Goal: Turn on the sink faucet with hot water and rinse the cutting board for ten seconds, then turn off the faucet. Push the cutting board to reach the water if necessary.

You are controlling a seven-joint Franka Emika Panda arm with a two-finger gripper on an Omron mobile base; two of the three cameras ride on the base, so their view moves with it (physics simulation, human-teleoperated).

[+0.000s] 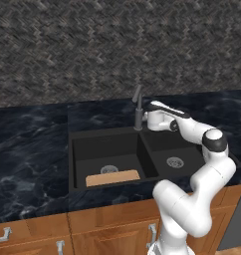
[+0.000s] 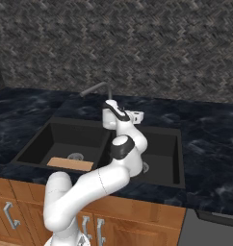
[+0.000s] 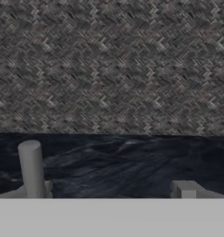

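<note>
The sink faucet (image 1: 138, 110) stands upright on the rear rim of the sink (image 1: 92, 133), at the divider between the two basins, with its spout angled up and out over the larger basin. In the hand view its grey handle (image 3: 32, 169) rises at the lower left, in front of the dark marble counter (image 3: 132, 157) and the grey woven backsplash (image 3: 112, 65). No stream shows at the spout.

The cutting board (image 1: 112, 178) lies flat in the larger basin, against the front wall of the sink and just in front of that basin's round silver drain (image 1: 109, 169), well forward of the faucet. The smaller basin, on the other side of the divider from the board, has its own drain (image 1: 175, 162).

The gripper (image 1: 145, 119) sits right beside the faucet post, on the smaller-basin side, at about mid-height of the post. Its fingers stand spread wide apart and hold nothing. One fingertip (image 3: 183, 189) shows at the lower right of the hand view, well apart from the handle.

The arm rises from the base in front of the wooden cabinets (image 1: 92, 229), bends at a raised elbow above the front rim of the sink, then reaches nearly level across the smaller basin toward the faucet, with the hand turned sideways to face the backsplash.
</note>
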